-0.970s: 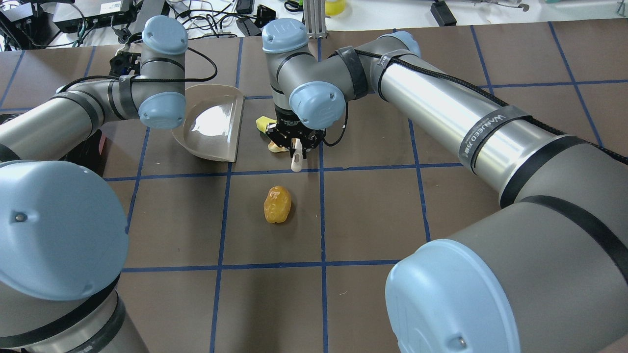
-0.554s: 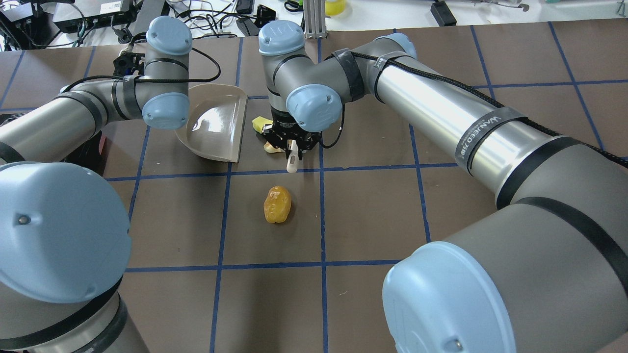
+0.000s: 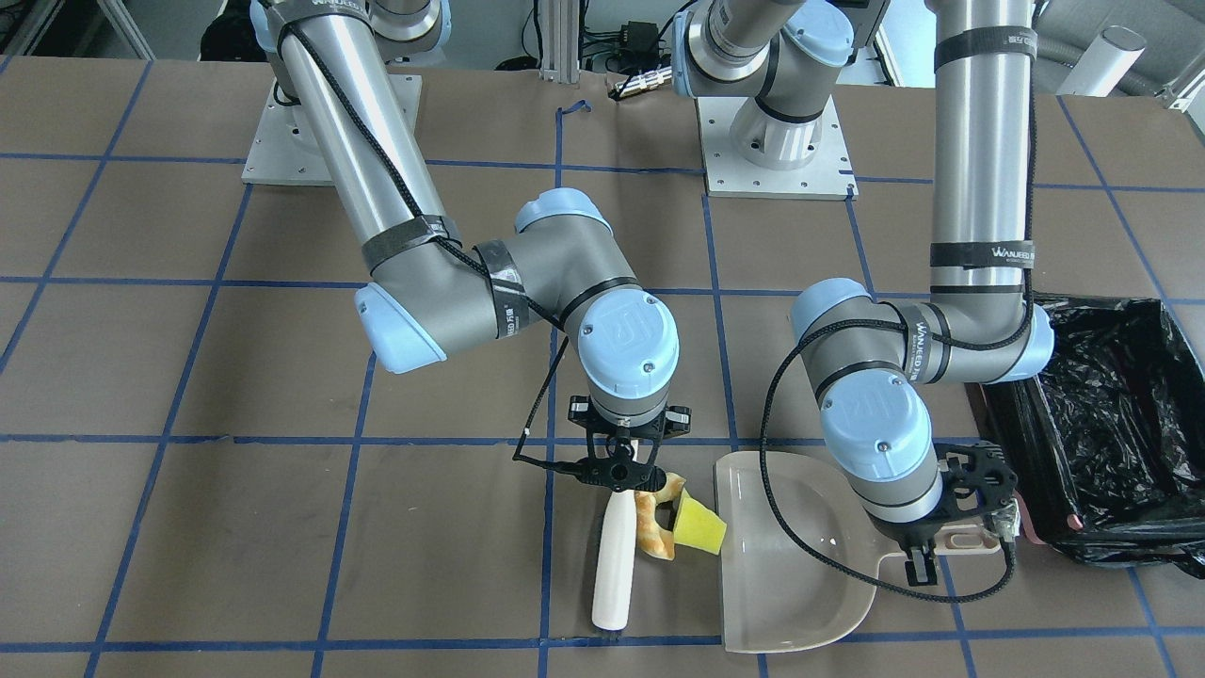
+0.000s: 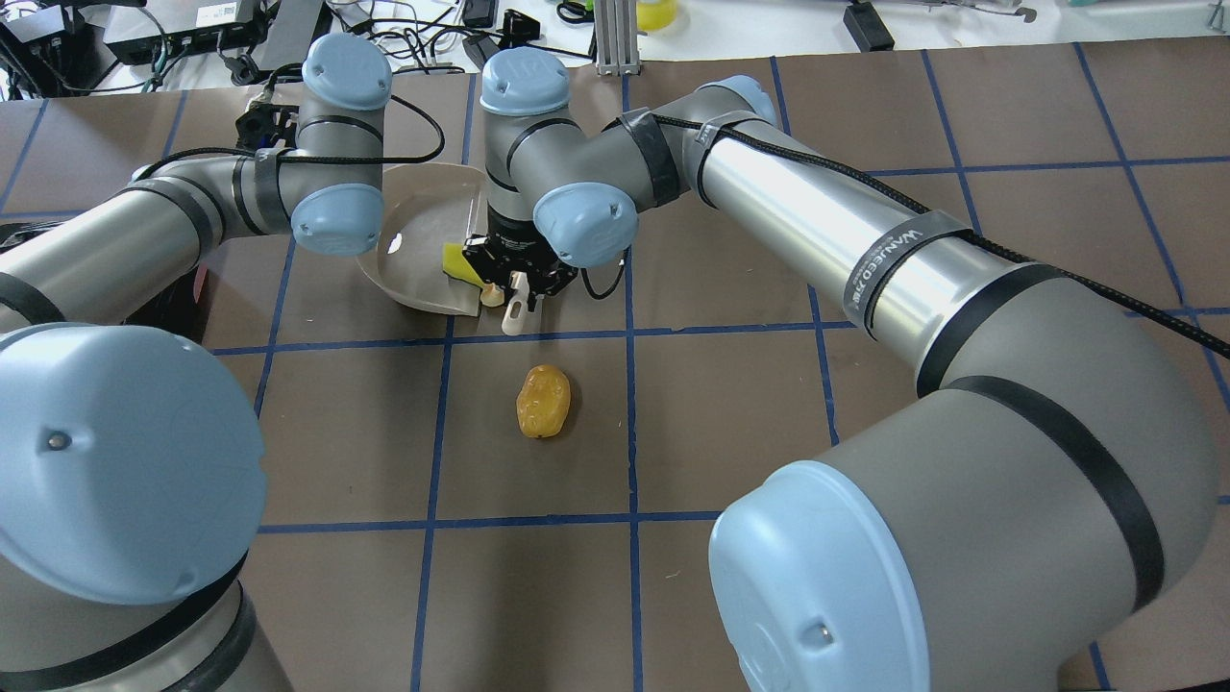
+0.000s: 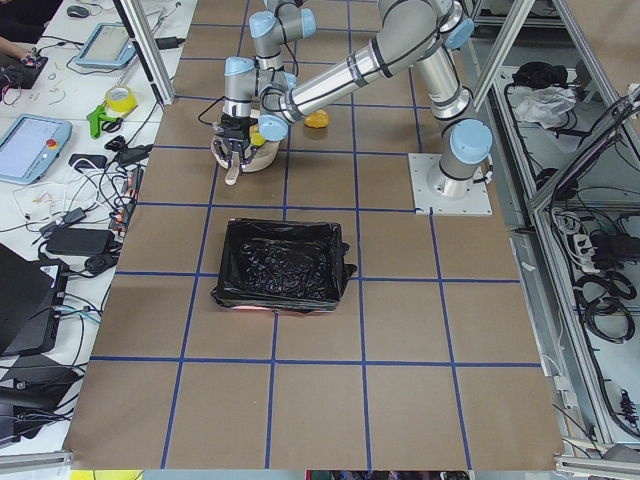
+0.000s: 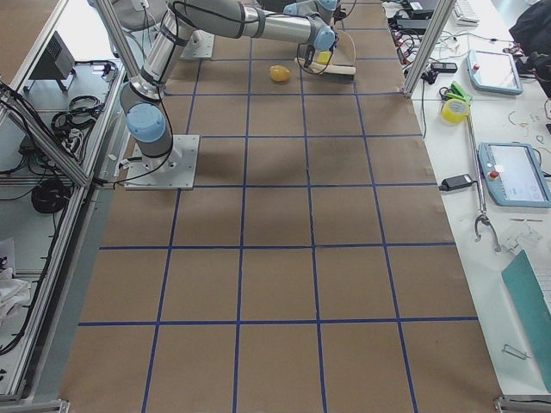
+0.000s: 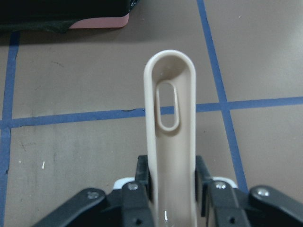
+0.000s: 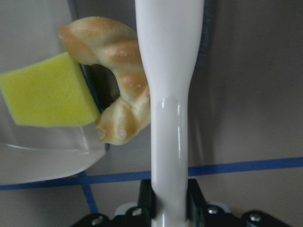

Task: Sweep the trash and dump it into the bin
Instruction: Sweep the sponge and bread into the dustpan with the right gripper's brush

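My right gripper (image 3: pixel 621 468) is shut on the beige brush (image 3: pixel 614 565), whose handle runs down the right wrist view (image 8: pixel 168 94). The brush presses the tan bread half-ring (image 3: pixel 651 529) and the yellow spongy wedge (image 3: pixel 701 529) against the open lip of the beige dustpan (image 3: pixel 786 574). The wedge (image 4: pixel 459 266) lies on the lip. My left gripper (image 7: pixel 173 176) is shut on the dustpan handle (image 7: pixel 169 118). The amber lumpy oval (image 4: pixel 544 401) lies alone on the table, nearer the robot. The black-lined bin (image 3: pixel 1101 424) stands beside the dustpan handle.
The bin's pink rim (image 7: pixel 99 21) shows just beyond the dustpan handle. Cables, tablets and tools lie off the table's far edge (image 4: pixel 240 38). The brown tabletop with blue grid tape (image 4: pixel 673 432) spreads around the amber oval.
My right gripper has swept the brush left, pushing the wedge and the bread piece to the dustpan's lip. The left arm has shifted the dustpan slightly right. The amber oval has not moved.
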You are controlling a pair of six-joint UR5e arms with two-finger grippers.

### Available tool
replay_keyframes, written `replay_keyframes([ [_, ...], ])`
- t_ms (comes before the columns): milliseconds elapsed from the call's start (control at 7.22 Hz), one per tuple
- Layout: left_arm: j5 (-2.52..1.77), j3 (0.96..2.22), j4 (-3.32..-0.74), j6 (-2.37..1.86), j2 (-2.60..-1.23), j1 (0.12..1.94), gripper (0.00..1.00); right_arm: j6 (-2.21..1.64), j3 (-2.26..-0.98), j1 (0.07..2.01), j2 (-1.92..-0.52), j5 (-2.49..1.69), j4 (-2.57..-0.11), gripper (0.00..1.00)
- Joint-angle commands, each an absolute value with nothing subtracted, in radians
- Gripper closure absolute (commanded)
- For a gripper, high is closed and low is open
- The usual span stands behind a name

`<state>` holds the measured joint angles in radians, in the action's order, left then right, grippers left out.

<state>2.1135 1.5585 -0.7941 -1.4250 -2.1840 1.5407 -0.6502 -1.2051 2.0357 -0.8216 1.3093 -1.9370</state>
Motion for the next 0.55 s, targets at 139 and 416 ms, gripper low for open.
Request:
replay_keyframes([
  [139, 2.112, 1.559, -0.796, -1.428, -2.184, 1.543, 1.0, -0.702, -1.184, 2.037, -0.79, 1.148, -2.032, 1.0],
  [416, 2.112, 1.559, -0.796, -1.427, -2.184, 1.543, 1.0, -0.735, -1.177, 2.036, -0.782, 1.117, -2.068, 1.0],
])
